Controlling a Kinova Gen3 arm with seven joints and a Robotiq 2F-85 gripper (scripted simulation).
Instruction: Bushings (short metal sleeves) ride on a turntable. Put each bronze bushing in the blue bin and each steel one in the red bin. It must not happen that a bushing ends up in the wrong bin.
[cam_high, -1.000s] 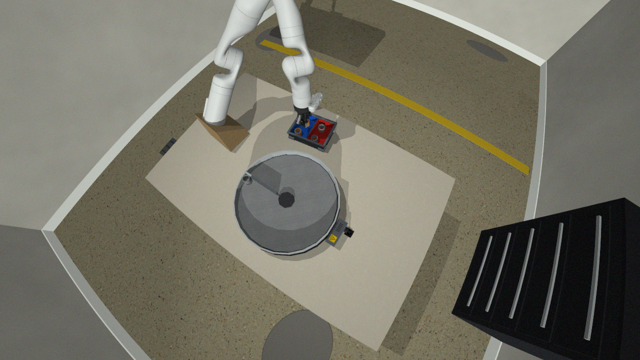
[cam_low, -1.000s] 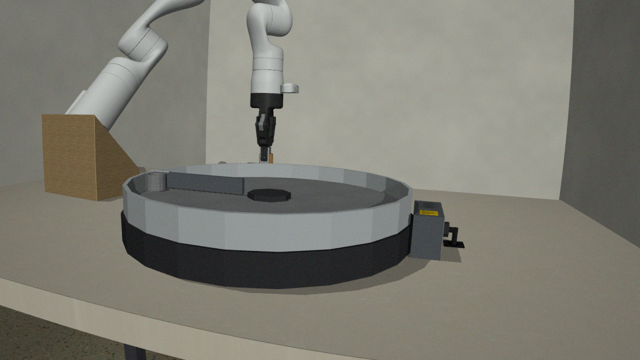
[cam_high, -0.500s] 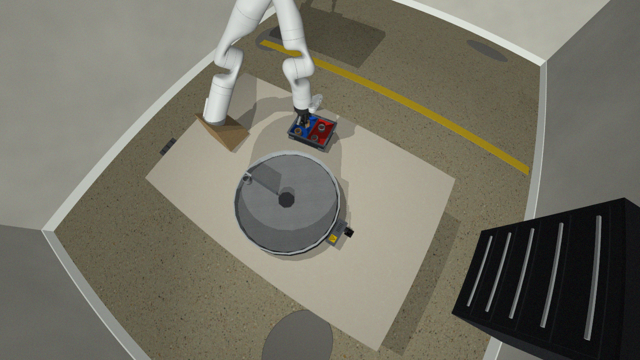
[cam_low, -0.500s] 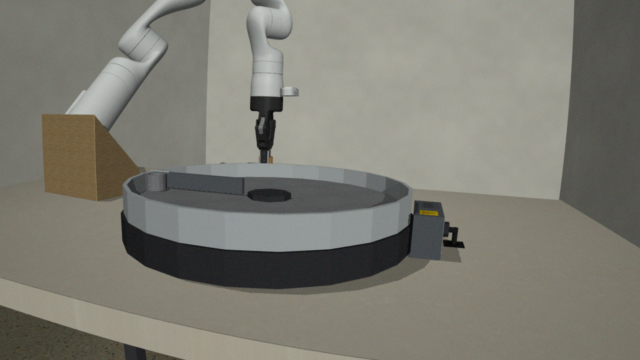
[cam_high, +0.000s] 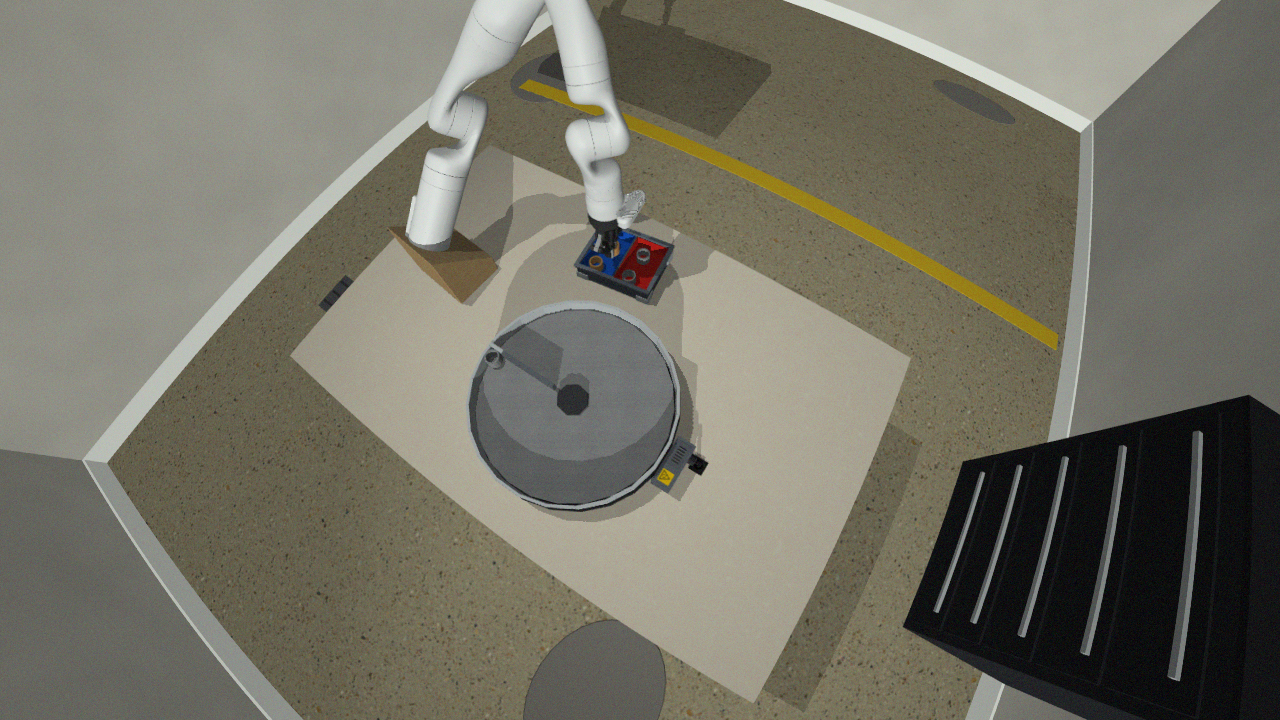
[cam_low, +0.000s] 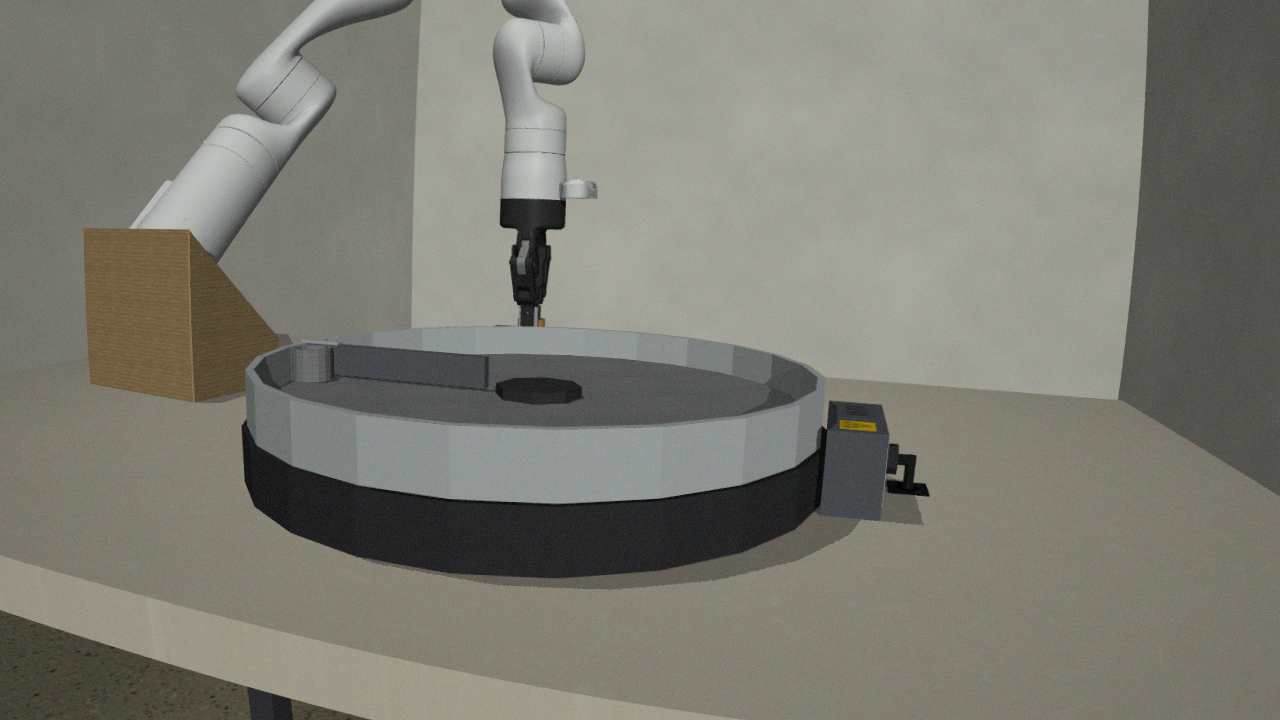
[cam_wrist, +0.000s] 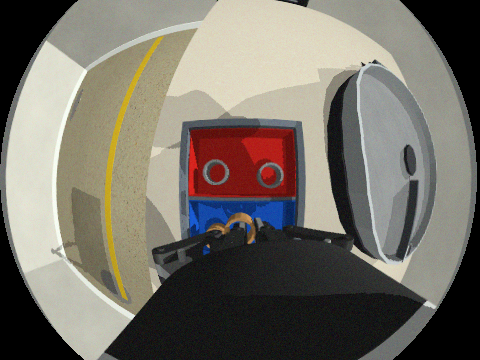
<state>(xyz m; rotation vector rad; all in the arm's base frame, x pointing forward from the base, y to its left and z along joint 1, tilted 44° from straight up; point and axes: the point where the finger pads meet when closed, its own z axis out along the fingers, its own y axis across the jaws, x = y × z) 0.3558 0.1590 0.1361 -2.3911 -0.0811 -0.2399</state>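
At the blue bin (cam_high: 588, 253) (cam_wrist: 281, 211), the jaws (cam_high: 609, 252) (cam_low: 529, 315) pinch one bronze bushing (cam_high: 614, 250) (cam_low: 541, 322) (cam_wrist: 240, 216); another bronze bushing (cam_high: 597, 268) (cam_wrist: 217, 227) is visible inside. The adjoining red bin (cam_high: 657, 256) (cam_wrist: 243, 150) contains two steel rings (cam_high: 643, 249) (cam_wrist: 205, 172).

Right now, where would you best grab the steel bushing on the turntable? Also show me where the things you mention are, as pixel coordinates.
Probably its wall, from above, one finger down the bore: the steel bushing (cam_high: 495, 362) (cam_low: 313, 365) stands upright, open end up, with the bar (cam_high: 526, 368) (cam_low: 411, 368) (cam_wrist: 413, 210) and rim (cam_high: 677, 385) (cam_low: 537, 461) (cam_wrist: 359, 100) crowding its outside.
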